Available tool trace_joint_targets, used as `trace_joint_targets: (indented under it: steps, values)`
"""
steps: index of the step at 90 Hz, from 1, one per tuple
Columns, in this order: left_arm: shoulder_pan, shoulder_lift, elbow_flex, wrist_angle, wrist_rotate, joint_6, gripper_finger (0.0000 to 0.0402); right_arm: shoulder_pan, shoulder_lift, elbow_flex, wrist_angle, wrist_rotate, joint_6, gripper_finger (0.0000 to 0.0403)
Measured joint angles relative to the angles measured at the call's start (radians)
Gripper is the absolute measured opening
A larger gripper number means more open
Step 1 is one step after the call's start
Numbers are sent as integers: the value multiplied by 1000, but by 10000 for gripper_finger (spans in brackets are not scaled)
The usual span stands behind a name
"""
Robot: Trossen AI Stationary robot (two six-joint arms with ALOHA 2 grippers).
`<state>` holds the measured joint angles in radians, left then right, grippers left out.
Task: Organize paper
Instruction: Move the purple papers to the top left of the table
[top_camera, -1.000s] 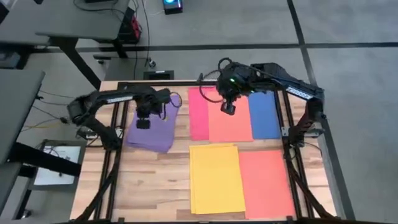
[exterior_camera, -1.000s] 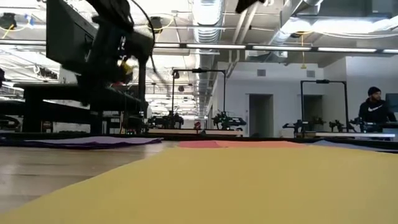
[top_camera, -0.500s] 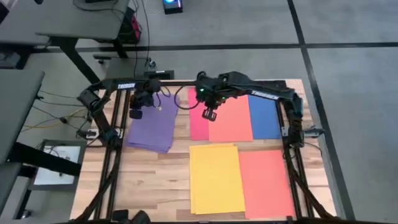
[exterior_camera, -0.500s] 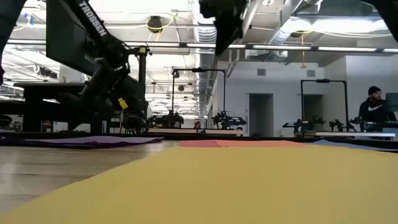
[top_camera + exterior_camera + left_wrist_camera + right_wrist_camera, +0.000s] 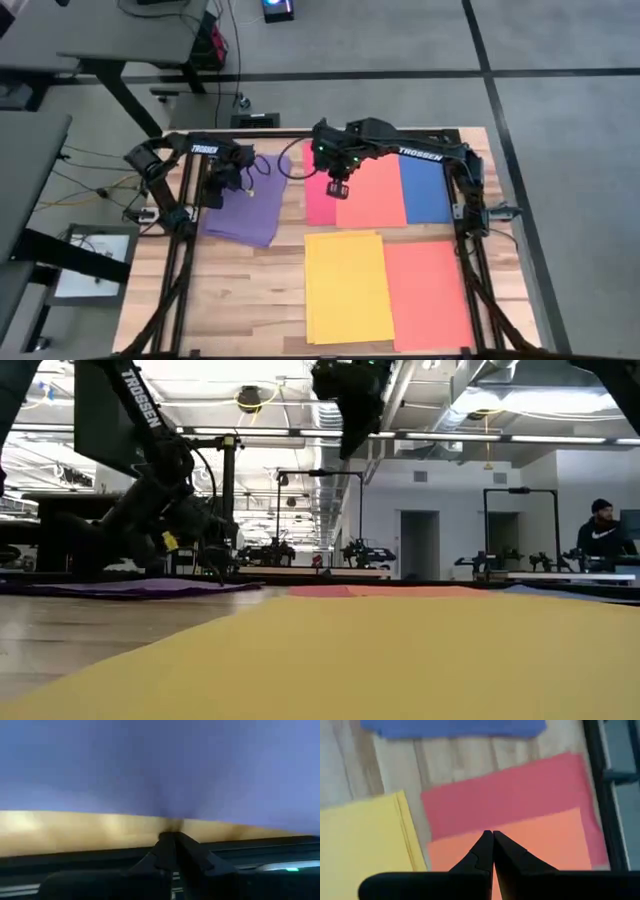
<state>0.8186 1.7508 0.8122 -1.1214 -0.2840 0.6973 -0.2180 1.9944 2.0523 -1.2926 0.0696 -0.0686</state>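
Wooden plank counter (image 5: 250, 290) with a black metal frame (image 5: 178, 270) around it, grey floor all round, and coloured paper spread over most of it. From above: a stack of yellow rectangular sheets (image 5: 347, 285) sits toward the near edge, with a salmon-orange sheet (image 5: 425, 292) lying right beside it. Farther back, a red sheet (image 5: 317, 190), another orange sheet (image 5: 372, 195) overlapping it, and a blue sheet (image 5: 424, 186) make a row side by side. Off to my left is the stack of purple sheets (image 5: 245, 205), a bit skewed, well apart from the yellow stack.

My left hand (image 5: 214, 190) is down low at the outer edge of the purple stack; in the low view (image 5: 205, 550) it sits just above the sheets. My wrist camera there shows my fingers pressed together into one point (image 5: 172, 840), with purple filling most of the view, and I can't tell if any sheet is caught between them.

My right hand (image 5: 337, 186) hangs over the red sheet, near where the orange one overlaps it, and it's up high in the low view (image 5: 350, 420). Fingers (image 5: 479, 851) pressed together there too, holding nothing.

A person (image 5: 600, 532) stands way back in the room, beyond other benches.
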Motion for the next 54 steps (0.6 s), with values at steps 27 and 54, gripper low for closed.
trace_joint_targets:
  steps: [27,54]
  values:
    - [-128,0,-13,-2,157,-54,0,9,-16,-424,579,-212,141,0]
    - [-156,0,-12,-1,194,-53,0,138,160,-537,1037,-216,282,0]
